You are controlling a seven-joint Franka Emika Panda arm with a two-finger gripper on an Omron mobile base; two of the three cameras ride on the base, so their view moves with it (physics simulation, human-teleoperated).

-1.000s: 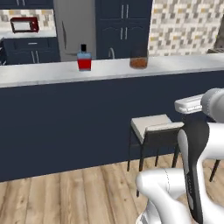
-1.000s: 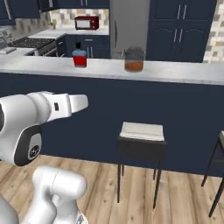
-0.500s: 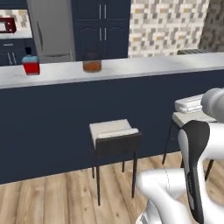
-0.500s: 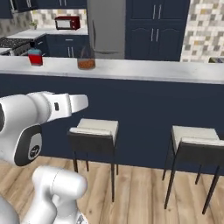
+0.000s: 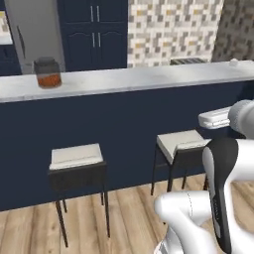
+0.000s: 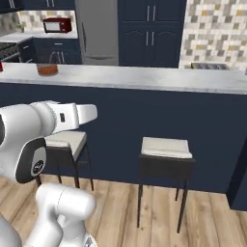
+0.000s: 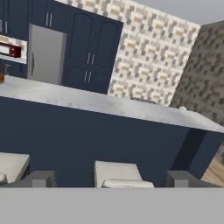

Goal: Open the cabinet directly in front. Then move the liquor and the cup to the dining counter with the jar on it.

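Dining counter (image 5: 149,79): long marble top over dark navy base, runs across the left base view, right base view (image 6: 159,79) and hand view (image 7: 109,105). Jar (image 5: 47,73) sits on it twd its left end in left base view, near the front edge; brown lower body, greyish lid; same jar (image 6: 47,66) at far left of the counter in right base view. A sliver of red at the counter's extreme left end (image 6: 1,66) in right base view, too little showing to ID. Gripper (image 7: 113,179): two dark fingertips at bottom of hand view, well apart, jaws spread wide w/ nothing betw them; pointed at the counter's navy front, not touching anything. Two stools w/ pale seats and dark legs stand on wood floor against the counter base: one (image 5: 77,158) left, one (image 5: 181,144) right in left base view. Behind the counter: grey fridge (image 6: 99,31), tall navy cabinet doors (image 6: 152,31) w/ short silver handles, mosaic tile wall (image 5: 173,30). Red microwave (image 6: 57,25) far left in right base view. Toaster-like item (image 6: 210,66) beyond the counter's right part.
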